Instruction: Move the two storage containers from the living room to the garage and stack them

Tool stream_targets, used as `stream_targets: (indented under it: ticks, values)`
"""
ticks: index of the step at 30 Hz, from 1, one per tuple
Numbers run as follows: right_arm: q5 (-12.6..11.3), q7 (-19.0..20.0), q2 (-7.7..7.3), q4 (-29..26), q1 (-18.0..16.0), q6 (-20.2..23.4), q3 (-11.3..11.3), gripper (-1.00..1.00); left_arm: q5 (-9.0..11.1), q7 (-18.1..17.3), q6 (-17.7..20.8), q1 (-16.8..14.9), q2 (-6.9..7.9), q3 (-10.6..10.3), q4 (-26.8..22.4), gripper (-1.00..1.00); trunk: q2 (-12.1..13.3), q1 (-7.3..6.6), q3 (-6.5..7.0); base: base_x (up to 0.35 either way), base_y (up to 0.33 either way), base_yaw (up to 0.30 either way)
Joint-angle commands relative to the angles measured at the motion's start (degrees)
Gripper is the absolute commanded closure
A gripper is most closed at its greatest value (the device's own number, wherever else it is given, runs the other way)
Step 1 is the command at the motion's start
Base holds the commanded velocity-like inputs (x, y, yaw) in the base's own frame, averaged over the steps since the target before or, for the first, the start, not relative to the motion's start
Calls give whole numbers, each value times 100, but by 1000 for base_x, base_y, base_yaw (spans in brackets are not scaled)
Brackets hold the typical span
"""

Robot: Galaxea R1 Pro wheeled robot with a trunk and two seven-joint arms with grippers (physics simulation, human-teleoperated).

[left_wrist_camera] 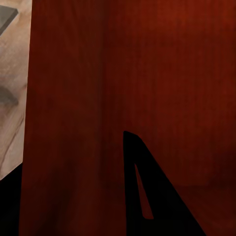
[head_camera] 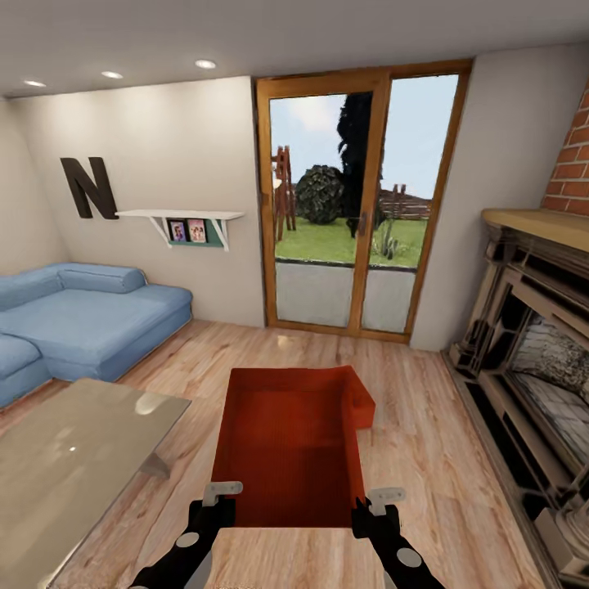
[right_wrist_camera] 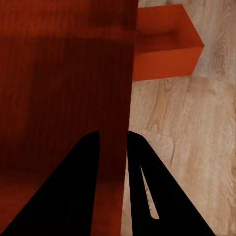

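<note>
Storage container above light wood floor

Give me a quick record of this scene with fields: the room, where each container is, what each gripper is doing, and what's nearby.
room: living room, light wood plank floor
held container: orange-red open-topped box in front of the robot, between both grippers
second container: on the floor beyond the held one, toward its right
left gripper: at the box's near left corner
right gripper: fingers astride the box's right wall
nearby: blue sofa, glass table, glass doors, fireplace
</note>
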Motion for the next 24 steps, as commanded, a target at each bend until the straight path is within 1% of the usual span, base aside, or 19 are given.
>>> stream_targets:
  ticks: [1, 24]
  values:
    - [-32, 82, -7, -52, -8, -198, 68, 100, 6, 237, -25, -6, 24, 32, 23, 100, -14, 3, -13, 0, 0, 284]
    - [0, 84, -13, -54, -8, -233, 76, 100, 6, 237, -32, -6, 22, 32, 23, 100, -14, 3, -13, 0, 0, 295]
